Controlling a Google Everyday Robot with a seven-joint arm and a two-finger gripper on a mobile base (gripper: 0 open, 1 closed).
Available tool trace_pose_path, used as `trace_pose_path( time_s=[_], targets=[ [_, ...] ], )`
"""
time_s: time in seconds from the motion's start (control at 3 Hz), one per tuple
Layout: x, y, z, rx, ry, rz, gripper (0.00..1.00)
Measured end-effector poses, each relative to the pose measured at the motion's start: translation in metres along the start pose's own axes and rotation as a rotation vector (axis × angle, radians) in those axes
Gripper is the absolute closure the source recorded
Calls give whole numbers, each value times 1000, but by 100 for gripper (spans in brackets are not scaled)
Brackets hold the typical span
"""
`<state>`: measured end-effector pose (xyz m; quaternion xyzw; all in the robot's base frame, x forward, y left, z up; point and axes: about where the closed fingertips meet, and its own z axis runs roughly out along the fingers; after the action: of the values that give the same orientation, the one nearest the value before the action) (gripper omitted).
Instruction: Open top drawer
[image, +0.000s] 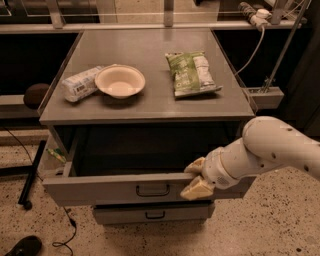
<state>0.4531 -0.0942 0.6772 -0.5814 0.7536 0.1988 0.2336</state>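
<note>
1. The top drawer (100, 189) stands well out from under the table (150, 50), its flat grey front facing the camera and its tray open to view.
2. The gripper (196, 177) is at the right part of the drawer front. One finger sits behind the top lip and the other on the outer face, and it is opening to release the panel's edge.
3. Judged by its look, the drawer is stiff sheet metal: rigid, not fragile, and smooth enough to slip in a loose pinch. It should slide straight on its runners.
4. The handle (152, 190), a small dark pull at mid-front, is the natural place to take hold. A grip on the right side of the lip may skew the drawer when it is pulled.
5. The drawer's inside is dark, and I can make out nothing in it.
6. On the table, a bowl (120, 81) looks empty. A white packet (80, 85) touches its left side, and a green bag (192, 73) lies well apart to the right.
7. A lower drawer (152, 214) is shut beneath.
</note>
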Motion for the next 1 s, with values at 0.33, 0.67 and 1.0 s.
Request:
trace_pose_path(
  time_s=[0.33, 0.67, 1.0],
  targets=[
    [-1, 1, -1, -1, 1, -1, 0],
    [9, 32, -9, -6, 21, 0, 19],
    [16, 52, -15, -13, 35, 1, 42]
  ],
)
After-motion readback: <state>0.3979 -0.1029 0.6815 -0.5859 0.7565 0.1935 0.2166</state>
